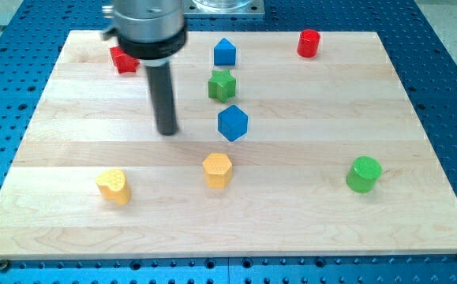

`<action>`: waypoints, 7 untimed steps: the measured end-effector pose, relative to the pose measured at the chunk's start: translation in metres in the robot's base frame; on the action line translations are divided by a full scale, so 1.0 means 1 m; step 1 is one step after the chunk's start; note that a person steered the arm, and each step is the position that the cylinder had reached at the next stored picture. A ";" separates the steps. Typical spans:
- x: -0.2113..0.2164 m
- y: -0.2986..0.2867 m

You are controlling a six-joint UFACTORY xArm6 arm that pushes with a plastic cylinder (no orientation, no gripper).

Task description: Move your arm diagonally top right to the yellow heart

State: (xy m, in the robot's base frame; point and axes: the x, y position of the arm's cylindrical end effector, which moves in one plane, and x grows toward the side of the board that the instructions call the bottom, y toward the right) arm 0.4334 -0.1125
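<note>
Yellow heart, one; eight blocks.

No text, label, brand, number or sign can be read anywhere in the camera view: not on the wooden surface, not on any coloured block, and not on the arm's dark rod.
</note>
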 end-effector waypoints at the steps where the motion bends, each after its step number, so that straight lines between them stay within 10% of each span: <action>1: 0.000 -0.060; 3: 0.000 -0.084; 7: 0.000 0.045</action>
State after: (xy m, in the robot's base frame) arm 0.4330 -0.0677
